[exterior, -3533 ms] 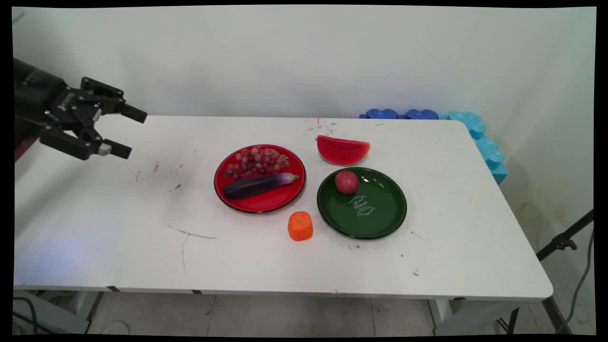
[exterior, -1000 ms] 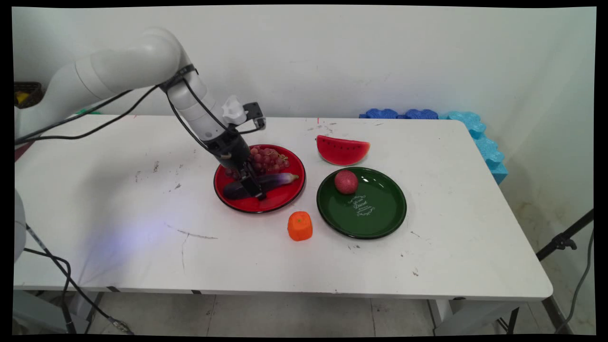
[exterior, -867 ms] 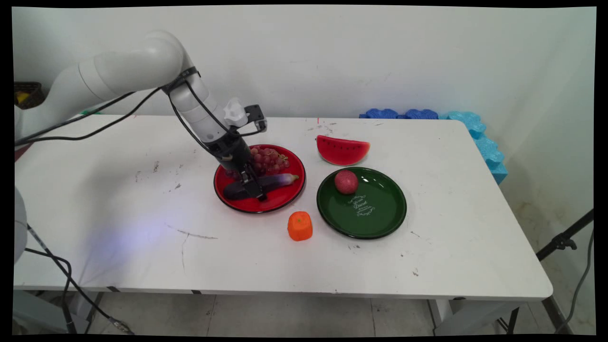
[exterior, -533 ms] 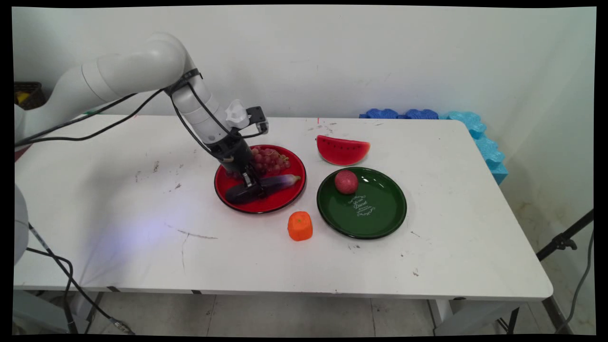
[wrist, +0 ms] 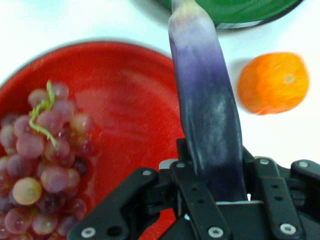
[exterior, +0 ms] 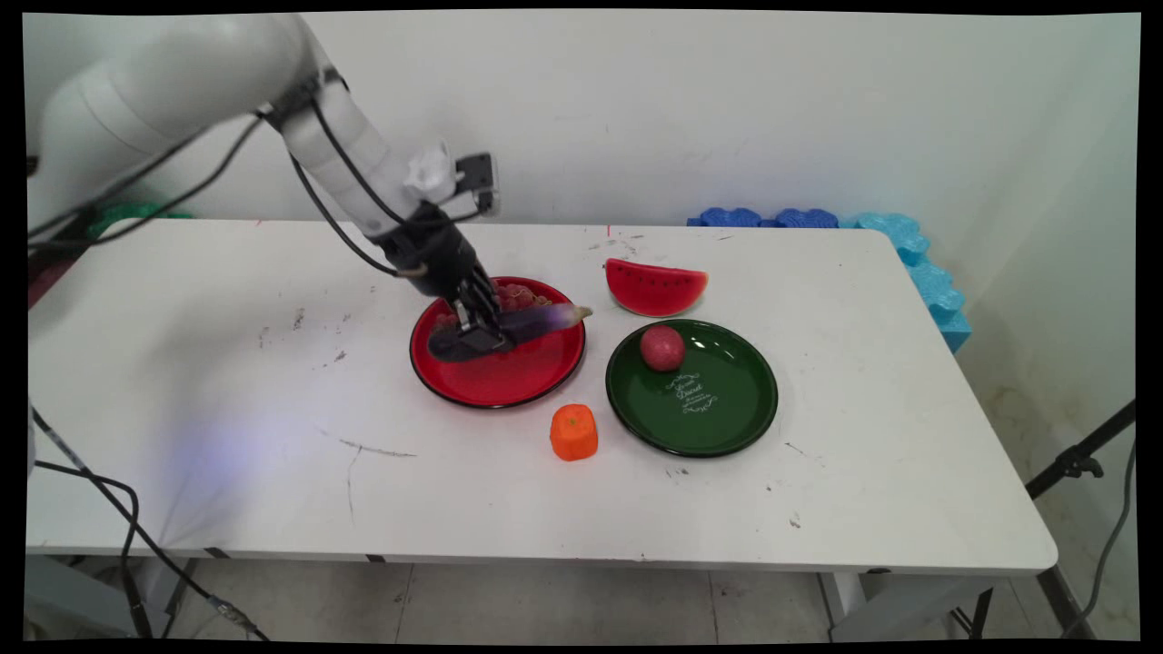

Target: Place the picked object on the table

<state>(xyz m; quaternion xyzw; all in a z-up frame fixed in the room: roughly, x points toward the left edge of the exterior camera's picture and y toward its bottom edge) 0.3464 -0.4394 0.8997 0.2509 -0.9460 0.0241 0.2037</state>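
Behind, scuffed white table against pale wall.

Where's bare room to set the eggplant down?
The claw grips the eggplant. The red plate is bare on its near half, with grapes at the back. The green plate is bare except for a red fruit. Between the plates it is crowded with the orange.

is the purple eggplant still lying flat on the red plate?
No, the black end effector is shut on the purple eggplant and holds it tilted above the round red plate.
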